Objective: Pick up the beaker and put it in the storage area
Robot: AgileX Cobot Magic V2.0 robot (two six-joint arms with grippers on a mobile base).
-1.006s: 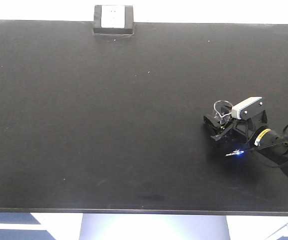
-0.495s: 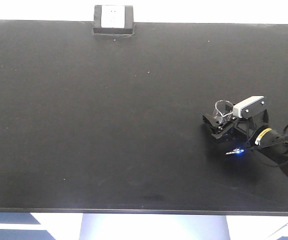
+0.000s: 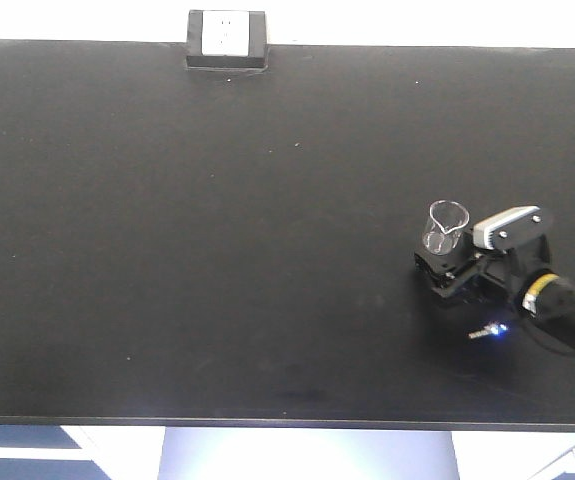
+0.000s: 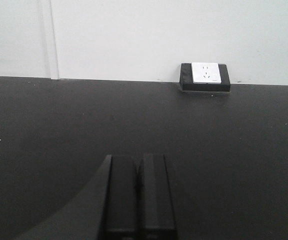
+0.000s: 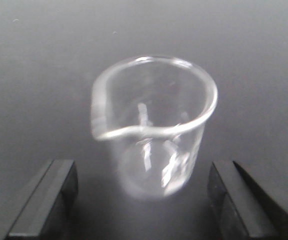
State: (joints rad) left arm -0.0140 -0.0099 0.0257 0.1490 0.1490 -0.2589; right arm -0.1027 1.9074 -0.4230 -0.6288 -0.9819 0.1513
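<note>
1. The beaker (image 3: 444,227) stands upright on the tabletop (image 3: 217,250), toward its right side and well apart from the socket box (image 3: 226,39) at the far edge.
2. The right gripper (image 3: 445,270) sits just beside the beaker on its near side, low over the tabletop, its jaws spread apart.
3. In the right wrist view the beaker (image 5: 151,130) stands between the two fingers (image 5: 46,200), with a clear gap on each side; neither finger touches the glass.
4. Its pour spout points to the left and toward that camera, and the glass looks slightly blurred.
5. A small blue light (image 3: 495,331) shows beside the right arm, next to the wrist.
6. The left gripper (image 4: 136,192) is seen only in its own wrist view: its two fingers lie pressed together, holding nothing, above bare tabletop (image 4: 43,130).
7. That view faces the socket box (image 4: 205,76), which sits against a white wall (image 4: 133,35).
</note>
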